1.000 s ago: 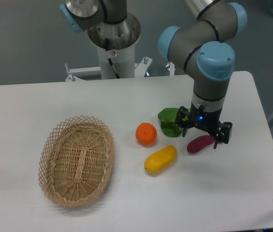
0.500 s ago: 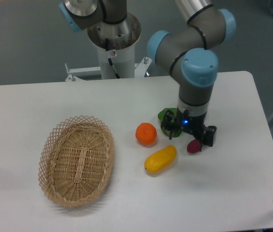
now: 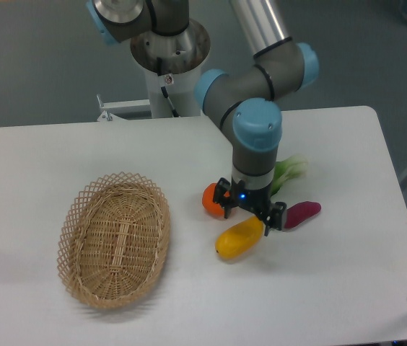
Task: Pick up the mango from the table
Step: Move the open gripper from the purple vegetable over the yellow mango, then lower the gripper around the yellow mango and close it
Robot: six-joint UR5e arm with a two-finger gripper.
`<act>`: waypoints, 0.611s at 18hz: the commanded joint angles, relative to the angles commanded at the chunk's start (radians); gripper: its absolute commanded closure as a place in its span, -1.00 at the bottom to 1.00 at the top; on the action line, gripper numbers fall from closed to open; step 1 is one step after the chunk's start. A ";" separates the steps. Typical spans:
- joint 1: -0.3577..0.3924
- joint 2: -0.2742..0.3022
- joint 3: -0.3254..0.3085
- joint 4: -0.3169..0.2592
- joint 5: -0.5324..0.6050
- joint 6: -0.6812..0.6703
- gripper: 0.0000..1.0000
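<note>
The yellow mango (image 3: 237, 238) lies on the white table (image 3: 37, 166), right of centre, its long axis slanting up to the right. My gripper (image 3: 249, 216) hangs just over the mango's upper right end, its dark fingers spread apart and nothing held between them. The arm's wrist comes straight down from above and hides part of the round orange (image 3: 211, 200) behind it.
A woven wicker basket (image 3: 114, 238) sits on the left half of the table. A dark purple-red vegetable (image 3: 302, 213) lies right of the gripper, and a pale green leafy vegetable (image 3: 289, 171) shows behind the arm. The robot base (image 3: 169, 54) stands at the back edge.
The arm has swung left, from over the purple vegetable to over the mango's right end. The purple vegetable is now nearly uncovered, but the green vegetable is still partly hidden. No fruit has moved.
</note>
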State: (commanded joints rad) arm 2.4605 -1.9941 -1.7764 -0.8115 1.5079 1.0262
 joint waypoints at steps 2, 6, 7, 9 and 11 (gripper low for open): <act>-0.003 -0.009 0.008 -0.002 0.009 -0.006 -1.00; -0.011 -0.012 -0.006 0.011 0.008 -0.015 -1.00; -0.012 -0.017 -0.005 0.011 0.008 -0.009 -1.00; -0.012 -0.038 0.000 0.011 0.012 -0.008 -1.00; -0.012 -0.045 0.006 0.011 0.021 -0.008 -1.00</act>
State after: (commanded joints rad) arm 2.4482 -2.0386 -1.7702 -0.8007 1.5293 1.0186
